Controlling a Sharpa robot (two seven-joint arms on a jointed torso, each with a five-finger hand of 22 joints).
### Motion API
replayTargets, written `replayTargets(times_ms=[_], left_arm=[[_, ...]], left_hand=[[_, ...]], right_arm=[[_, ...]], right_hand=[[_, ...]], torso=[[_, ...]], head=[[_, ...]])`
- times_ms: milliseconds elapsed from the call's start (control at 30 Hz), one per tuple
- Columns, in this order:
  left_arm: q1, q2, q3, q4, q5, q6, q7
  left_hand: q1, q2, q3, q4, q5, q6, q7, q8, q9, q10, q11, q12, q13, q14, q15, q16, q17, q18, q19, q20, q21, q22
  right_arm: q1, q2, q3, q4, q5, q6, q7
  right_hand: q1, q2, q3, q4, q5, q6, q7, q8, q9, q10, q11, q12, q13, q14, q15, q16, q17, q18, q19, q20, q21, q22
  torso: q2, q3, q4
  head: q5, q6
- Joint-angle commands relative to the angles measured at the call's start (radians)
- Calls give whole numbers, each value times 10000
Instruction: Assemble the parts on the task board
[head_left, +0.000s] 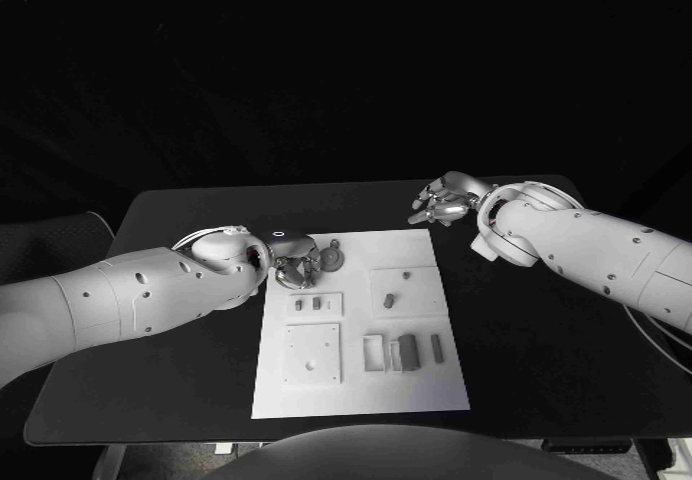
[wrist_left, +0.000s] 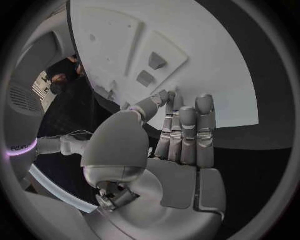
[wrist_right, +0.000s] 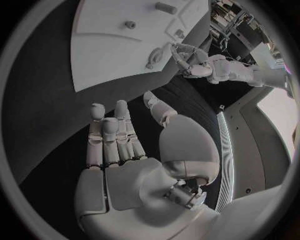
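Lying on the black table (head_left: 519, 330), one white rectangular task board (head_left: 361, 335) carries several small grey parts (head_left: 408, 350). Left silver hand (head_left: 296, 262) rests fingers together at its far left edge, whether it holds anything I cannot tell. Right silver hand (head_left: 444, 198) hangs empty, fingers loosely apart.

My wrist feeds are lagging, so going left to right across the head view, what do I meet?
Left arm → left robot hand at the task board's far left corner → task board → right robot hand beyond the board's far right corner → right arm.

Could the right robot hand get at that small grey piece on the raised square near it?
Probably yes: the right robot hand hangs empty off the board's far corner, and nothing lies between it and the small grey piece.
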Motion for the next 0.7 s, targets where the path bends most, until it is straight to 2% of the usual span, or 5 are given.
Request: replayTargets(times_ms=[33, 700], left_arm=[[-16, 15, -32, -4, -281, 245, -126], [-16, -20, -41, -31, -350, 312, -188]], left_hand=[[-27, -31, 4, -58, -46, 31, -3, 67, 17, 76, 5, -44, -1, -51, -49, 24, -18, 869, 4, -67, 26, 193], [37, -35, 53, -97, -12, 42, -4, 61, 22, 103, -5, -59, 12, -55, -59, 35, -29, 867, 2, -76, 31, 193]], right_arm=[[-3, 5, 2, 6, 2, 124, 57], [-4, 3, 2, 4, 2, 123, 56]], right_hand=[[-77, 33, -20, -57, 44, 11, 57, 56, 3, 44, -19, -4, -14, 4, -39, -34, -15, 157, 14, -13, -64, 109], [-79, 33, -19, -58, 44, 11, 56, 57, 3, 44, -19, -3, -16, 4, -39, -35, -15, 157, 15, -13, -66, 109]], torso=[[1, 2, 0], [1, 1, 0]], head=[[11, -9], [14, -43]])
